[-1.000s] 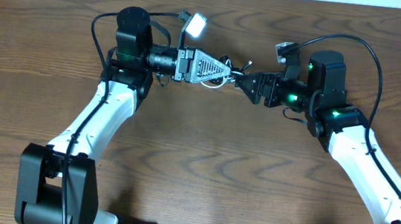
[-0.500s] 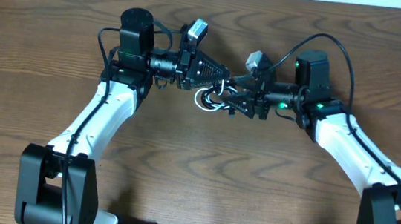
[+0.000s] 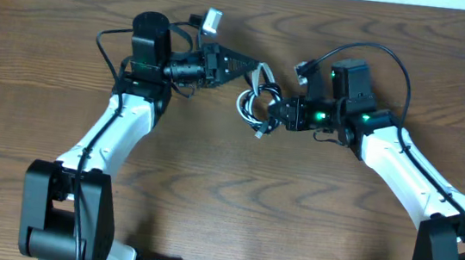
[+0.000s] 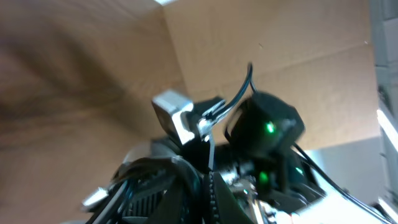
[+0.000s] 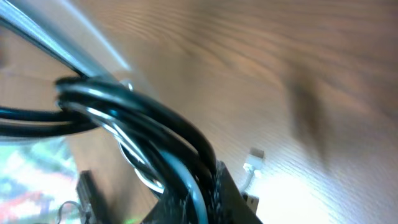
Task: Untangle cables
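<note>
Right fingers (image 3: 276, 115) pinching glossy looped cables (image 3: 247, 107), woodgrain table (image 3: 225, 200)

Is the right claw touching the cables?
Touching. The right wrist view shows the cables running straight into the right gripper, pinched in its shut jaws.

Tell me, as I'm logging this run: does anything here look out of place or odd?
Only the cables: black and white cords wound into one looped bundle, gripped between the left gripper and the right gripper. A white plug end sticks out loose on the bundle's near side. Nothing looks damaged or spilled.
</note>
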Motion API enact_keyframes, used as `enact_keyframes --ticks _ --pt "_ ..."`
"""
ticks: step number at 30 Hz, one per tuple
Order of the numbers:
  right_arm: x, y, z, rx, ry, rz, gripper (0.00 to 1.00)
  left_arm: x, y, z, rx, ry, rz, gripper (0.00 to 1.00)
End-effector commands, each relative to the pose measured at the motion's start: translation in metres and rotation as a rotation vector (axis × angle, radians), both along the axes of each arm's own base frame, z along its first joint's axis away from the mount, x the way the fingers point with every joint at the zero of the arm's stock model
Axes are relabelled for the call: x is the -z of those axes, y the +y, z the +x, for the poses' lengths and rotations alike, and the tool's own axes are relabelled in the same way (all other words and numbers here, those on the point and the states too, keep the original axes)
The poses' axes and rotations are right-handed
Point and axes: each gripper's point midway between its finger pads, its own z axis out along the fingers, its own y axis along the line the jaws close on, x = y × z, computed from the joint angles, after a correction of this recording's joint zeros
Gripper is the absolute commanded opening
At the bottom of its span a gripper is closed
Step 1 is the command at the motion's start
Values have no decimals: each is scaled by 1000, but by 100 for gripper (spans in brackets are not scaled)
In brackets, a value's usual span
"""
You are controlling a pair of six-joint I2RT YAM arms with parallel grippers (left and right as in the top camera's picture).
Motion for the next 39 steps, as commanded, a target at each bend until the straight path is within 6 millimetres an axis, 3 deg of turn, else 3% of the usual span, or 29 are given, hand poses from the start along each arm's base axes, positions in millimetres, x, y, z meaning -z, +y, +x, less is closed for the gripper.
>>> enact_keyframes --ticks 1,3,8,9,10,11,12,15,17,20,23,26,27,28,30,33,37,39 --pt "73 -62 2 324 186 -282 1 -39 30 23 -120 -219 28 7" --pt "73 -61 3 328 189 -276 1 -30 30 21 -114 -198 50 8" --pt "67 -50 -1 276 197 -219 4 22 18 -3 -40 -77 174 7" --pt "64 -47 -1 259 194 -202 34 37 14 -8 -42 -48 229 7" --pt "60 -44 -1 239 183 -190 56 45 14 -9 -52 -31 261 7" --pt "53 -43 0 234 173 -171 68 57 13 -10 -72 -4 314 8" --pt "43 -48 3 257 171 -155 71 64 12 -10 -85 6 351 7" --pt "17 -87 15 426 202 -100 70 78 4 -11 -116 13 439 8" --pt "-2 -135 23 559 186 -82 69 90 -16 -16 -102 -59 540 8" --pt "3 -186 23 665 205 -110 70 113 -57 -36 26 -195 647 8" --pt "7 -217 18 703 212 -139 70 135 -97 -44 104 -307 778 9" --pt "12 -223 10 687 231 -165 70 150 -142 -41 215 -438 945 9" --pt "14 -223 7 683 242 -173 70 166 -154 -42 262 -431 965 13" --pt "17 -222 2 669 254 -190 70 187 -159 -42 281 -415 977 24" --pt "18 -223 0 657 256 -202 70 214 -160 -41 301 -387 997 36" --pt "19 -223 -1 657 257 -208 70 233 -154 -40 300 -367 1044 48" --pt "19 -224 -1 654 253 -213 70 249 -138 -27 237 -382 1175 50" --pt "20 -225 -1 658 251 -220 71 244 -132 -20 199 -400 1215 50"
